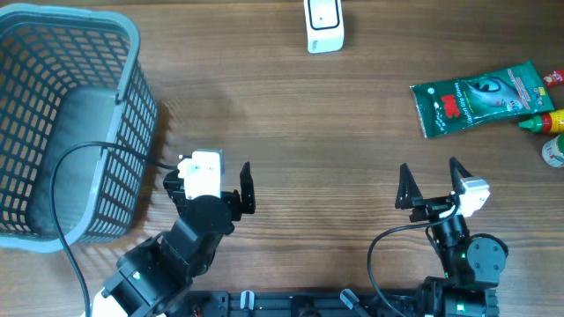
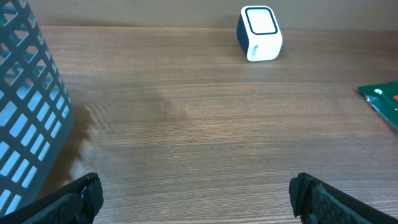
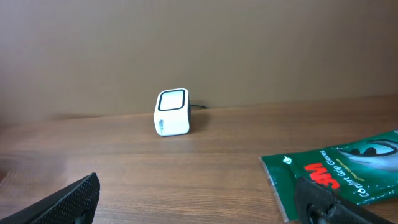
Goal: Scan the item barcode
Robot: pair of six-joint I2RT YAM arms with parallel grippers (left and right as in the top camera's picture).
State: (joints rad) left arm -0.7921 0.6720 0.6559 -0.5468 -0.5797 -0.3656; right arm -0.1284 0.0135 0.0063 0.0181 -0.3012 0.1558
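Observation:
The item, a green packet of grip gloves [image 1: 483,97], lies flat at the right of the table, and no barcode shows on it. A white scanner box [image 1: 323,26] stands at the far middle edge. My left gripper [image 1: 208,176] hovers open near the front left, with bare wood between its fingers [image 2: 196,186]. My right gripper [image 1: 429,172] is open at the front right, below the packet. In the right wrist view the packet [image 3: 336,171] lies just ahead of the right finger and the scanner [image 3: 171,112] stands further back. Neither gripper touches anything.
A grey-blue mesh basket [image 1: 62,123] fills the left side, close to my left arm, with its wall [image 2: 25,112] at the left of the left wrist view. A yellow bottle [image 1: 544,123] with a green cap and a small round item [image 1: 553,151] lie at the right edge.

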